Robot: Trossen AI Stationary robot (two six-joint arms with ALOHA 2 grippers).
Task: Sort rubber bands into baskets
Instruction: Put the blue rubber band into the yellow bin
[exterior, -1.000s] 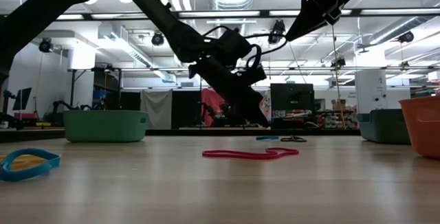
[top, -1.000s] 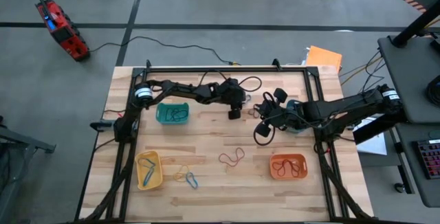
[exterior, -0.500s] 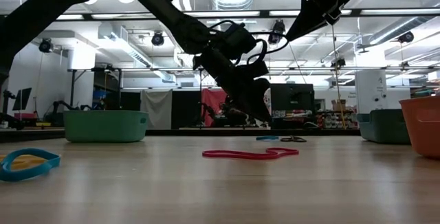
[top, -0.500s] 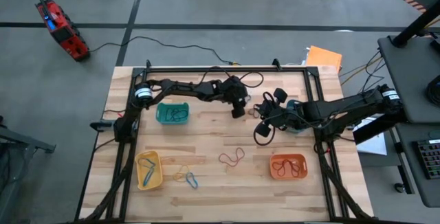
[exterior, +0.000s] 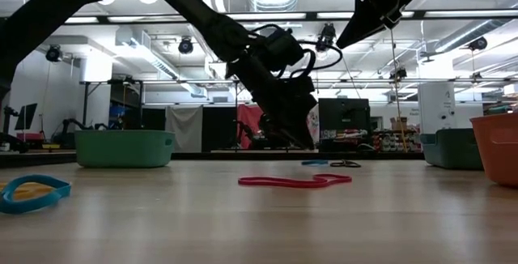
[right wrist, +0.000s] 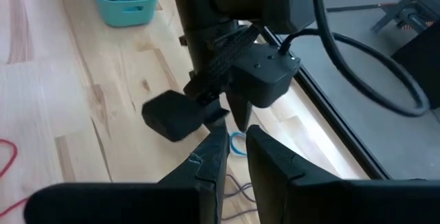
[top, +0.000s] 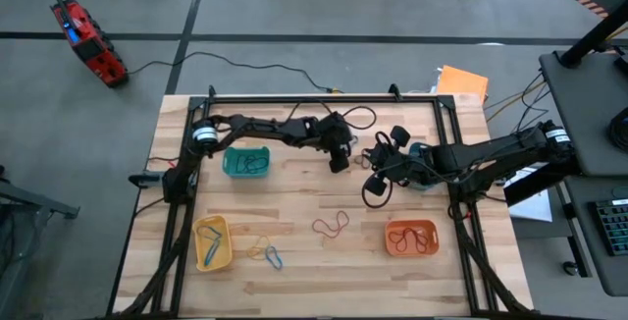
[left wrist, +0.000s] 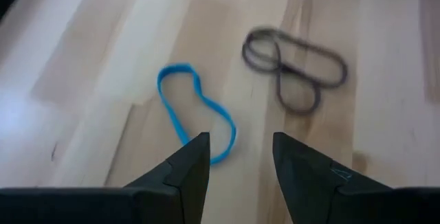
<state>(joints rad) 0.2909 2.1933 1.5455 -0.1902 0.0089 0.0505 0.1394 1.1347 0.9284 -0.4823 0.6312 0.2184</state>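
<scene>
Just ahead of the left gripper's (left wrist: pixel 238 157) parted fingertips lies a blue rubber band (left wrist: pixel 195 119), ungripped.

Right wrist cam is looking past the right gripper (right wrist: pixel 234 152), whose 2 dark fingers (right wrist: pixel 210 157) are sitting close together with just a thin gap and nothing between them. Right in front, the left gripper (right wrist: pixel 232 114) is hanging over the wooden table (right wrist: pixel 48 73), tips pointing down at a blue rubber band (right wrist: pixel 237 143) that's peeking out beside them. A teal basket (right wrist: pixel 122 4) with dark bands in it is sitting farther off, and a red band (right wrist: pixel 8 162) is showing at the edge.
</scene>
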